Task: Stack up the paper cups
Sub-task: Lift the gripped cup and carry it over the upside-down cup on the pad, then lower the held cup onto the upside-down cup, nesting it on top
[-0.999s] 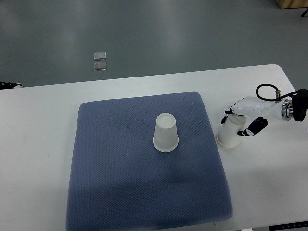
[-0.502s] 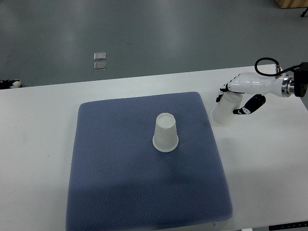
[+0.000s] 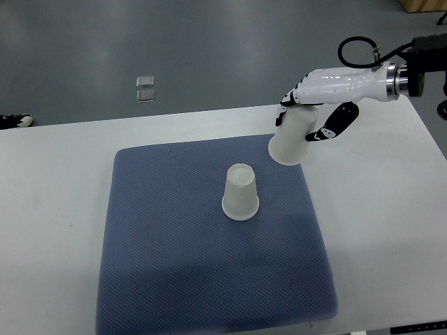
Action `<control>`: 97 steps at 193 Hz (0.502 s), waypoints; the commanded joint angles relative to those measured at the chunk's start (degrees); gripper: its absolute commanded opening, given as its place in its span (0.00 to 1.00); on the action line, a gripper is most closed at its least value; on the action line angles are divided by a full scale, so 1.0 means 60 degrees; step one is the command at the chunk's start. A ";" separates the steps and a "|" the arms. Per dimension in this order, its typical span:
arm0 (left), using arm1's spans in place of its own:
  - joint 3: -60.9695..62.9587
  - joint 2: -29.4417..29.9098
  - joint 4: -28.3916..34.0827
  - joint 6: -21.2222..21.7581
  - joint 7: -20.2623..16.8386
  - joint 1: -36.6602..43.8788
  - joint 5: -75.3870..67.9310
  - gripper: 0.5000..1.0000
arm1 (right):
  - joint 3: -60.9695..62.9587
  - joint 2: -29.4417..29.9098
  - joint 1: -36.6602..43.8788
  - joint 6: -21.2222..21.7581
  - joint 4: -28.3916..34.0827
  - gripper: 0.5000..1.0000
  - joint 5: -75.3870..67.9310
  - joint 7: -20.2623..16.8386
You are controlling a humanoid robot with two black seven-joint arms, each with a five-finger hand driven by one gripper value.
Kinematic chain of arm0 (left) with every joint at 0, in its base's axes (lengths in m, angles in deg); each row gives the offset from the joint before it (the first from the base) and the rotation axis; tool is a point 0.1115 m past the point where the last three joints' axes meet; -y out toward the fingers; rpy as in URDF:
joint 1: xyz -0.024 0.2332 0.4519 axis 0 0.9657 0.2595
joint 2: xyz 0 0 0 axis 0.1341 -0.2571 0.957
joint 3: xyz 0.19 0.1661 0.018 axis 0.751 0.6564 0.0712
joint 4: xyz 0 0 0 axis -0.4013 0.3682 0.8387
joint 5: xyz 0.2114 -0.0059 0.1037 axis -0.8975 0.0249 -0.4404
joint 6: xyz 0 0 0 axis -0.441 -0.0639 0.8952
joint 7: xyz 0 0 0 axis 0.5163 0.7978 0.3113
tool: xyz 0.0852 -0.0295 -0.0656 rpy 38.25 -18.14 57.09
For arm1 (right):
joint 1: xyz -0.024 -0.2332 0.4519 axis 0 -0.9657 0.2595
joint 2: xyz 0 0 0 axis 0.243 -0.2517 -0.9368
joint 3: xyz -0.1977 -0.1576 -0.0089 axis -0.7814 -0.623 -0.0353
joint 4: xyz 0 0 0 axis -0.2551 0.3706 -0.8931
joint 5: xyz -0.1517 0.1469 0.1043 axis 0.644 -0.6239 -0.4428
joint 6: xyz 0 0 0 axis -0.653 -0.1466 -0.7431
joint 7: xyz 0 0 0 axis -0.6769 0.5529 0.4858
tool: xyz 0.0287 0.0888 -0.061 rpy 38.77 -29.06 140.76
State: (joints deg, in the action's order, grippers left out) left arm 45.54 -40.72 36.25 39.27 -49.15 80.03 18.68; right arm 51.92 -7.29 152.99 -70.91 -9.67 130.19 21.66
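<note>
White plastic fingers of the right hand [image 3: 323,94] are wrapped around a paper cup [image 3: 290,139] in the upper right of the frame, mouth down and tilted, held over the far right corner of the blue mat [image 3: 174,265]. Right of centre on that mat stands the second cup [image 3: 240,192], upside down, well apart from the carried one, white table [image 3: 49,209] all around.

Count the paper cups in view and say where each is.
2. One cup stands upside down on the blue mat; the other cup is held by the right hand above the mat's far right corner.
</note>
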 commanded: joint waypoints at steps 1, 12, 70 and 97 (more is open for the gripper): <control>0.0000 0.0000 0.0000 0.0000 -0.0001 0.0012 0.0000 1.00 | 0.0009 0.0211 0.0371 0.0380 0.0170 0.32 -0.0193 0.0030; 0.0000 0.0000 0.0000 0.0000 -0.0001 -0.0003 0.0000 1.00 | 0.0009 0.0415 0.0429 0.0512 0.0272 0.32 -0.0251 0.0030; 0.0000 0.0000 0.0000 0.0000 -0.0001 -0.0003 0.0000 1.00 | -0.0006 0.1338 0.0429 0.0541 0.0170 0.32 -0.0295 -0.0087; 0.0000 0.0000 0.0000 0.0000 -0.0001 -0.0003 0.0000 1.00 | -0.0021 0.1470 0.0297 0.0512 0.0141 0.32 -0.0295 -0.0146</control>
State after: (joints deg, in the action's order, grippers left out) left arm 45.54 -40.72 36.25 39.27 -49.15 80.04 18.69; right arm 51.84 1.07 155.26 -67.66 -8.65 128.42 21.07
